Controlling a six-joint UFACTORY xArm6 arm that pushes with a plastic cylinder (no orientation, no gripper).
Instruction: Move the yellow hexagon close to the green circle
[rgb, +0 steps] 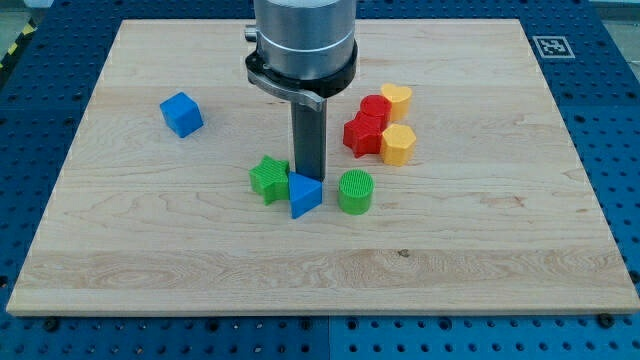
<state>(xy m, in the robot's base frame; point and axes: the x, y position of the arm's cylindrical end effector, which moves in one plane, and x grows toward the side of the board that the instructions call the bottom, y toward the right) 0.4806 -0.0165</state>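
The yellow hexagon lies right of the board's middle, touching a red star. The green circle stands lower, near the board's middle, well apart from the hexagon. My rod comes down from the arm at the view's top. My tip sits just behind a blue triangle, between a green star and the green circle. The tip is left of and below the yellow hexagon.
A red block and a yellow heart sit just above the hexagon. A blue cube lies at the left. The wooden board rests on a blue pegboard; a marker tag is at the top right.
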